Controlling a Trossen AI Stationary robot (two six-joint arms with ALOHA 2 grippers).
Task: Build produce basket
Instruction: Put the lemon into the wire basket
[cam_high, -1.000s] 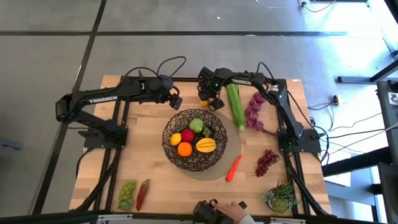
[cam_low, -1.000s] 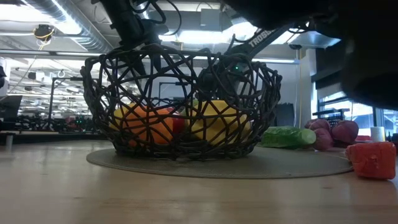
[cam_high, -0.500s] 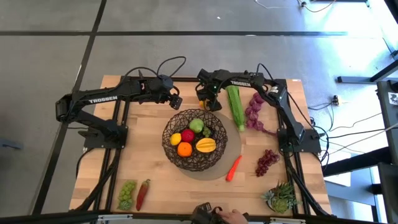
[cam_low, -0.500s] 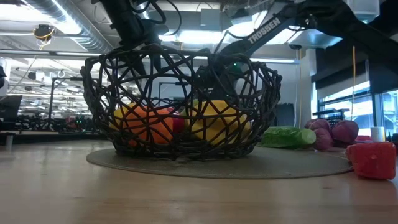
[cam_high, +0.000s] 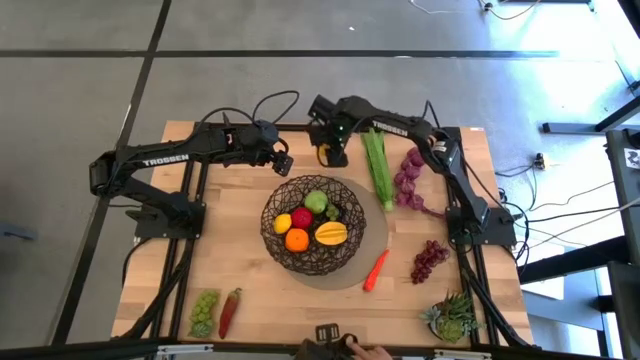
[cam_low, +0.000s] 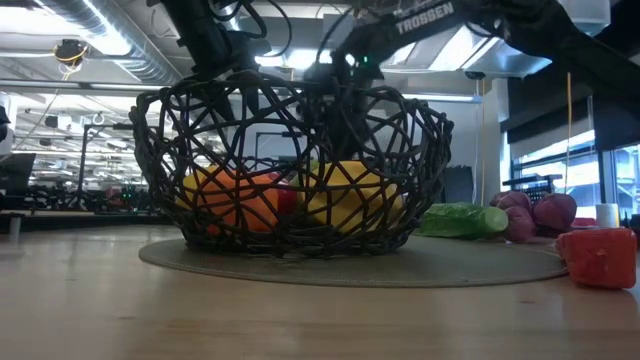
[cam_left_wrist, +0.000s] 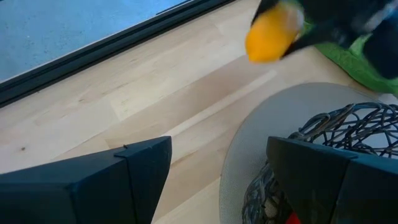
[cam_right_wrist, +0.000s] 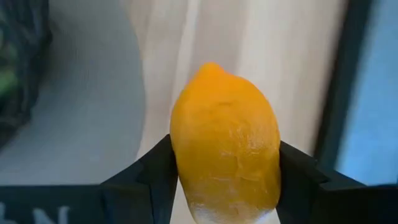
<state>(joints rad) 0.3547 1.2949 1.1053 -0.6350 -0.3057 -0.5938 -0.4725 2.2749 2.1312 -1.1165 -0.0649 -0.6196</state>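
Note:
The round dark wire basket (cam_high: 313, 222) sits on its grey mat mid-table and holds a green apple, a red apple, an orange, a lemon and a mango; the low view shows the basket (cam_low: 290, 170) too. My right gripper (cam_high: 327, 152) hovers beyond the basket's far rim, shut on a yellow-orange lemon-shaped fruit (cam_right_wrist: 225, 140), also seen in the left wrist view as the fruit (cam_left_wrist: 272, 38). My left gripper (cam_high: 283, 163) waits open just left of it, near the basket's far-left rim. My right gripper pinches the yellow-orange fruit between its two fingers, one finger (cam_right_wrist: 155, 180) on each of its long sides (cam_right_wrist: 186, 155). The fingers come from above, slanting down. The fruit is lifted clear of the table, above the mat's far edge.
A long green stalk (cam_high: 377, 168) and a purple bunch (cam_high: 408, 180) lie right of the basket. Purple grapes (cam_high: 430, 259) and a carrot (cam_high: 375, 269) lie nearer. Green grapes (cam_high: 204, 310) and a red chilli (cam_high: 230, 310) lie near-left, a succulent (cam_high: 453, 318) near-right. A person's hand (cam_high: 345, 345) shows at the near edge.
My right gripper has risen and drawn back toward the table's far edge and a little left, carrying the yellow-orange fruit with it. The person's hand at the near edge has pulled back. The left arm has kept still.

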